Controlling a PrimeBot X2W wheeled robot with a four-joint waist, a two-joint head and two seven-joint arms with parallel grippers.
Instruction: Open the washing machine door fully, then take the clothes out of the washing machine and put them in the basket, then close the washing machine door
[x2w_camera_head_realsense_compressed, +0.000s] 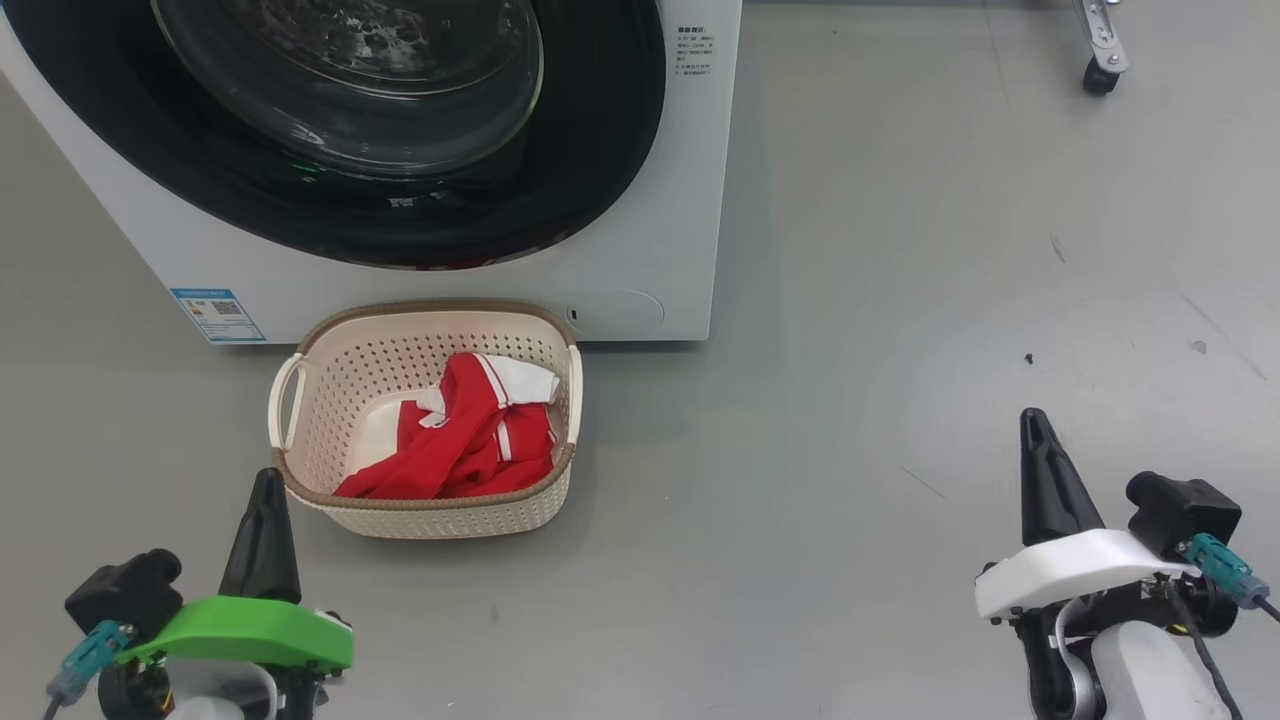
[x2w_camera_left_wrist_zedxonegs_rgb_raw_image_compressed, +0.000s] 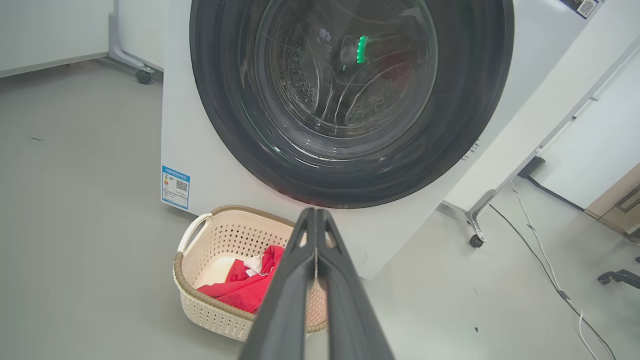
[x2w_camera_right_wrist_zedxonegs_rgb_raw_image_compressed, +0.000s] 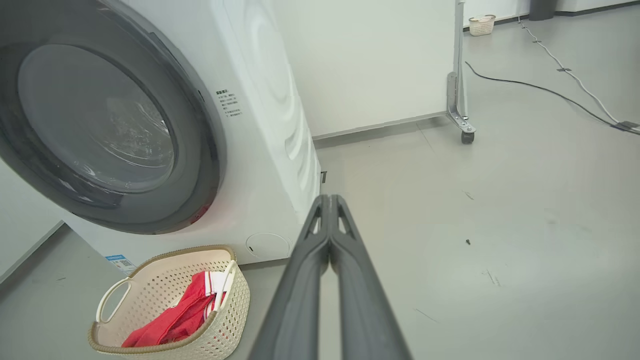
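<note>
While the washing machine door (x2w_camera_head_realsense_compressed: 400, 110) sits closed, the clothes (x2w_camera_head_realsense_compressed: 470, 445) lie in the basket (x2w_camera_head_realsense_compressed: 450, 515). Your left gripper (x2w_camera_head_realsense_compressed: 268, 480) and right gripper (x2w_camera_head_realsense_compressed: 1033, 422) show jaws pressed together, empty.

Left claw (x2w_camera_head_realsense_compressed: 266, 490): two dark fingers pressed flat together, tapering to a single point, nothing held between them. At its base sits a green cover (x2w_camera_head_realsense_compressed: 250, 630). Outboard of that is a black block (x2w_camera_head_realsense_compressed: 125, 590) with a teal plug (x2w_camera_head_realsense_compressed: 85, 655). In the left wrist view the fingers (x2w_camera_left_wrist_zedxonegs_rgb_raw_image_compressed: 290, 290) meet at the tips, with only a hairline seam between.

Right claw (x2w_camera_head_realsense_compressed: 1035, 440): also closed tight and empty, tip leaning slightly inward. At its base sits a white cover (x2w_camera_head_realsense_compressed: 1080, 565). Outboard is a black housing (x2w_camera_head_realsense_compressed: 1185, 510), and a pale forearm (x2w_camera_head_realsense_compressed: 1150, 670) sits behind. In the right wrist view the fingers (x2w_camera_right_wrist_zedxonegs_rgb_raw_image_compressed: 300, 290) touch from mid-length to the tip.
</note>
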